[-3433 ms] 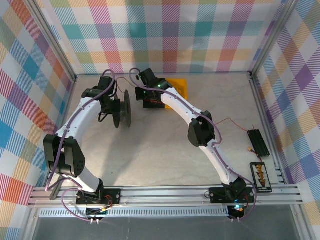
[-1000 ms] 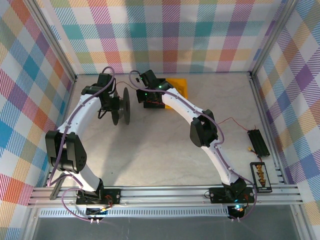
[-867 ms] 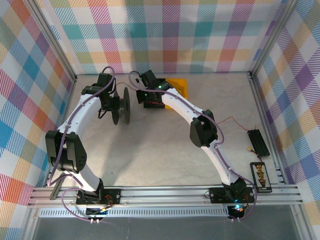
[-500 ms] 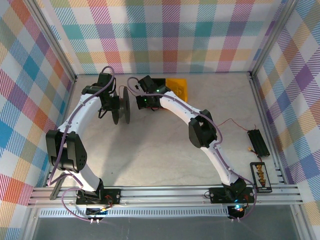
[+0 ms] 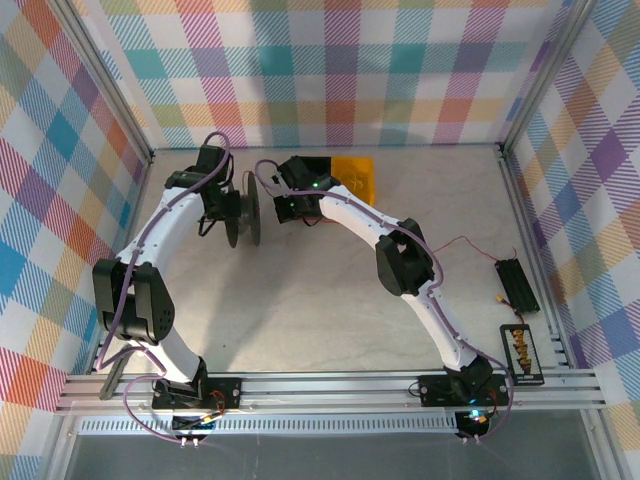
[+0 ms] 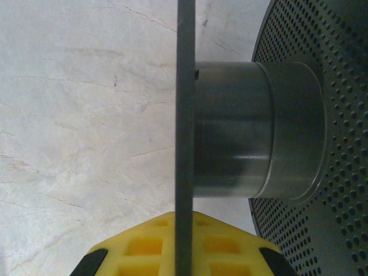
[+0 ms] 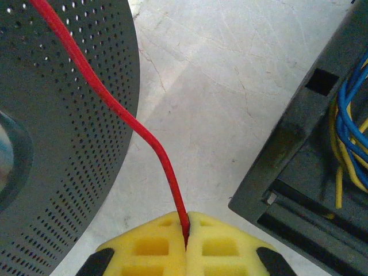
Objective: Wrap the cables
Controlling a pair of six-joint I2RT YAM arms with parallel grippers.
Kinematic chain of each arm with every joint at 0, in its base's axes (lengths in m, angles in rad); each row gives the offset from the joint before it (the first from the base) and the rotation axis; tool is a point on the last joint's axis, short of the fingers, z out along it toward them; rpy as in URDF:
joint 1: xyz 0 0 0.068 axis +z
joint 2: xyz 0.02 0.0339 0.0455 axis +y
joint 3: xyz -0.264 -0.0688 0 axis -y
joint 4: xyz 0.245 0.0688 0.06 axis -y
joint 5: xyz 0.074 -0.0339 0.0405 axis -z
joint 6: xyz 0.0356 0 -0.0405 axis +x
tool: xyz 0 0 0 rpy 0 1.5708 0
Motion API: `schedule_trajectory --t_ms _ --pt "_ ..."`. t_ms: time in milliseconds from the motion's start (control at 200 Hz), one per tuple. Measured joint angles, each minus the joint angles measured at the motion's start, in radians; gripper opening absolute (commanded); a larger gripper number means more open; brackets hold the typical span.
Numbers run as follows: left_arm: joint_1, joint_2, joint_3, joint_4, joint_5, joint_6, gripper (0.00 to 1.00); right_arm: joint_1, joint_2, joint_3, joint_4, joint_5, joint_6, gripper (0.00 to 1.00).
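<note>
Red-orange wire point(image 7: 146, 137) pinched in right gripper point(image 7: 187, 231); left gripper point(image 6: 185, 225) seemingly clamps spool point(image 6: 230, 132).

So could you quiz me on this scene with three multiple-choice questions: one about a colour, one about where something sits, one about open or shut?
1. The wire pinched by the right fingers is: A green; B red; C white.
2. The black spool has its thin rim: A between the left fingers; B in a drawer; C on a shelf.
3. The right fingers are: A wide open; B shut on the wire; C shut on a pen.
Answers: B, it shows red; A, yellow pads flank the rim; B, pads meet around the wire.
</note>
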Motion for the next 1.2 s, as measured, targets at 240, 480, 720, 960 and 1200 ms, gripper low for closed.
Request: schedule_trajectory --t_ms 240,480,720,960,1200 --pt "0.0 0.0 0.0 0.021 -0.001 -0.004 0.16 0.0 0.0 0.0 0.0 0.011 0.0 0.0" --pt "0.0 0.0 0.001 0.04 -0.008 -0.004 0.19 0.0 0.0 0.0 0.0 0.014 -0.001 0.0" --pt "0.0 0.0 0.018 0.034 -0.027 -0.003 0.24 0.0 0.0 0.0 0.0 0.014 -0.001 0.0" --pt "0.0 0.0 0.069 0.034 -0.034 0.0 0.3 0.0 0.0 0.0 0.0 0.014 -0.001 0.0" --pt "0.0 -0.018 0.071 0.041 -0.032 0.0 0.37 0.0 0.0 0.0 0.0 0.014 -0.001 0.0"
